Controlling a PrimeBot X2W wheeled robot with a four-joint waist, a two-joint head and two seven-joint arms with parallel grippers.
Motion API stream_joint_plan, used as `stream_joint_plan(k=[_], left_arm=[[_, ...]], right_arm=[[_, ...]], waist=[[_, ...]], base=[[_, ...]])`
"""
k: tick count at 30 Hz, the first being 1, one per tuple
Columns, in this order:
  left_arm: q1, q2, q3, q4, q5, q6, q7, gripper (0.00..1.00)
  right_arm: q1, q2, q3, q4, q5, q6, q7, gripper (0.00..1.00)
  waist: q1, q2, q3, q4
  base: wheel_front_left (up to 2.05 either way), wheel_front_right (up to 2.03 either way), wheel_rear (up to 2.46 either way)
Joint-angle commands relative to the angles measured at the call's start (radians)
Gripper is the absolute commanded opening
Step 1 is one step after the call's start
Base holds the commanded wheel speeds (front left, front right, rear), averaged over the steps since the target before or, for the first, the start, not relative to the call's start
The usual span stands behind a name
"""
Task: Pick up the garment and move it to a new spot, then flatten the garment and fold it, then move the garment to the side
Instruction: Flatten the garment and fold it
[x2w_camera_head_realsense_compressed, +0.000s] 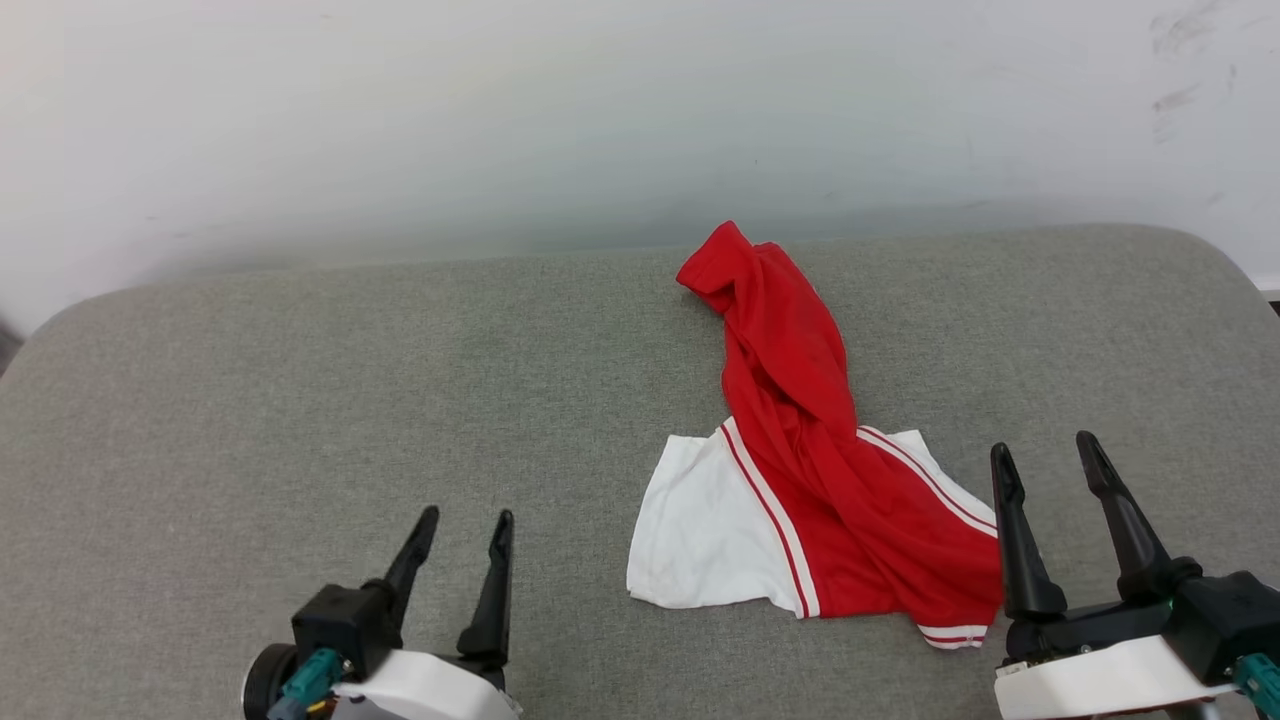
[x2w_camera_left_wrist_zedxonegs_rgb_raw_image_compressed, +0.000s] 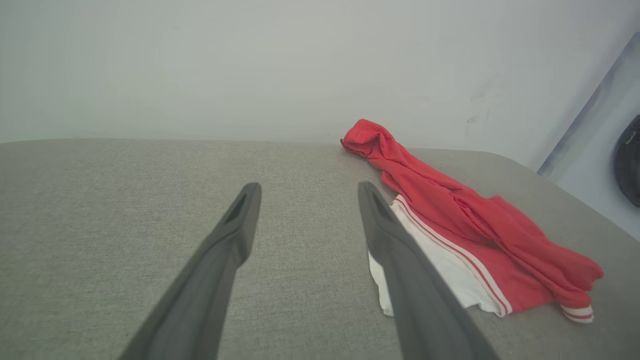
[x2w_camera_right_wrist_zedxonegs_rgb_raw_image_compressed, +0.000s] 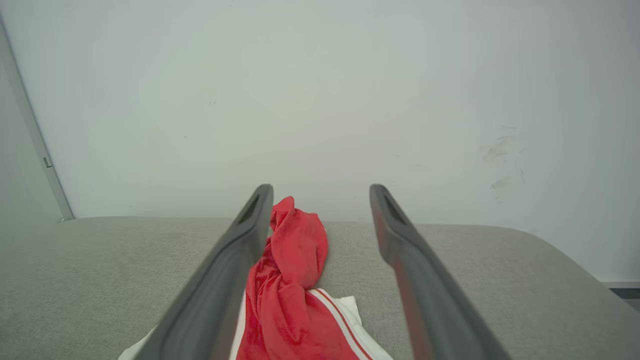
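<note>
One red garment (x2w_camera_head_realsense_compressed: 800, 420) sits crumpled right of centre in the head view, and what a twist it's in: the red body is bunched into a rope running from a rounded lump near the far edge of the grey cushioned surface (x2w_camera_head_realsense_compressed: 300, 380) down toward the lower right, where it fans out. A white sleeve lies flat at its lower left, edged with red-and-white stripes; more white peeks out on its right side, and a striped band shows at the bottom right corner. Just beside that corner in the frame hangs the right gripper (x2w_camera_head_realsense_compressed: 1044, 445), fingers spread wide with nothing between them. The nearer finger is well above the red hem, though the angle makes it look close. Over at the lower left of the frame, the left gripper (x2w_camera_head_realsense_compressed: 467, 515) hangs well apart from the cloth, fingers likewise parted and empty. Behind it all, a pale wall (x2w_camera_head_realsense_compressed: 500, 120) with faint scuffs at its upper right.
</note>
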Motion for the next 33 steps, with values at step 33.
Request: stream_joint_plan(k=[33], left_arm=[[-0.284,0.025,-0.199,-0.028,0.013,0.017,0.846,1.00]], right_arm=[[-0.053,0.001,0.055,-0.023,0.003,0.000,-0.002,1.00]], waist=[[0.0001,0.0000,0.173,-0.096]], base=[[0.00,0.00,0.00]])
